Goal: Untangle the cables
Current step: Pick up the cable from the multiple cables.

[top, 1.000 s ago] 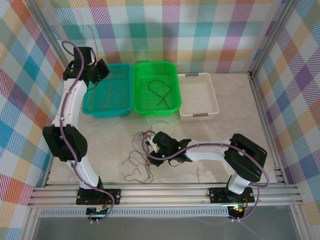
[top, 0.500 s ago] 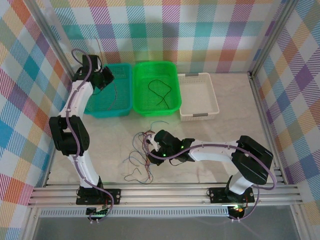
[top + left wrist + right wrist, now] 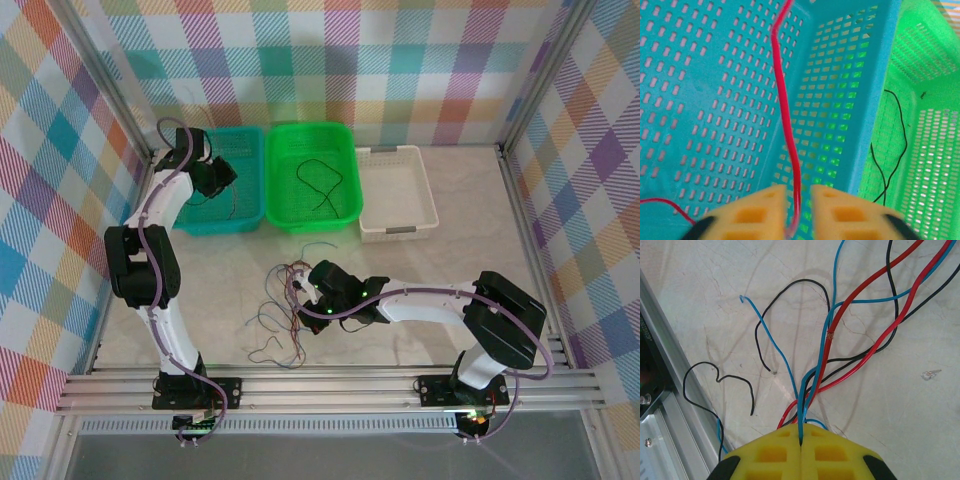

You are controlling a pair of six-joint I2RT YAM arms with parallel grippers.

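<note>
Beneath both pincers stretches the pale table (image 3: 450, 250), and beyond them stand three baskets in a row. Directly under the left gripper (image 3: 798, 192) is the teal basket (image 3: 700, 100). To its right comes the green basket (image 3: 930, 150), and further right again the white basket (image 3: 397, 190). The left pincer stands a crack apart, with a red cable (image 3: 782, 100) running up through the gap and out across the teal floor. The gap looks wider than the wire, so I'd call it loose, not pinched. One black cable (image 3: 900, 130) lies alone in the green basket.

Over to the right gripper (image 3: 801, 434), low above the table: its pads are pressed tight together, with a blue cable (image 3: 801, 420) nipped in the seam. Just ahead of it fans the tangle of cables (image 3: 283, 310), red, blue and black, crossing over one another.

My reading: a couple are sorted, I can make out nothing in the white basket, and most of the knot is left to pick apart.
</note>
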